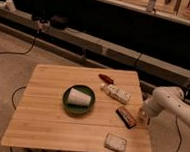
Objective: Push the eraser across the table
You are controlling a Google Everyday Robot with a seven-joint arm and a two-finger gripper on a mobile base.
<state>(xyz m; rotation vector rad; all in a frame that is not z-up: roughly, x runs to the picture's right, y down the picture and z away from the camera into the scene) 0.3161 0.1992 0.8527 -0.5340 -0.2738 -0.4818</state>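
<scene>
The eraser (126, 117), a small dark block with an orange-brown edge, lies on the right side of the light wooden table (49, 121), angled toward the table's right edge. My gripper (142, 116) hangs at the end of the white arm just right of the eraser, at the table's right edge. It is shut, with nothing seen held. It stands close beside the eraser's right end; whether it touches I cannot tell.
A green plate (79, 100) with a pale overturned cup sits mid-table. A pale speckled packet (116, 94) and a small red object (106, 78) lie behind the eraser. A pale squarish block (116, 142) rests near the front right corner. Cables run over the floor.
</scene>
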